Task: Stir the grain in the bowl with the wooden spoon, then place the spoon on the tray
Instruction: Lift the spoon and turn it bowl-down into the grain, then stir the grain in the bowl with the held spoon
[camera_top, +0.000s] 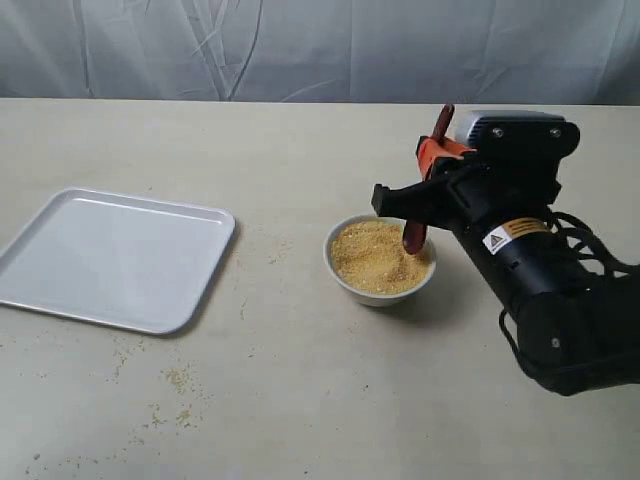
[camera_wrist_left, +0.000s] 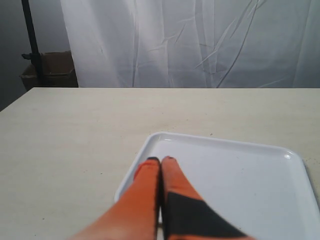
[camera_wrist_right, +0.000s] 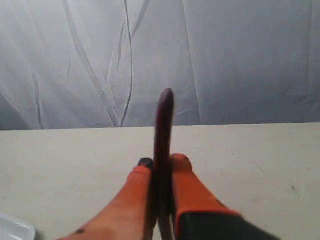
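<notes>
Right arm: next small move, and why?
Probably sweep the dark reddish-brown wooden spoon in a small, slow circle: the right hand is shut on its handle and its tip sits in the yellow grain near the small white ceramic bowl's rim, so stay inside it.

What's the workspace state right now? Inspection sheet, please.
Surface: beige table, in use.
Job's things: grain fills bowl; spoon nearly upright, tip in the grain; tray bare, left of bowl.
Clutter: spilled grain scattered on the table near tray and bowl.
Grippers: right gripper shut on spoon handle; left gripper shut, empty, held well above the table.
Cables: black cables looped beside right arm.
Surroundings: white curtain behind; box and dark pole beyond table.
</notes>
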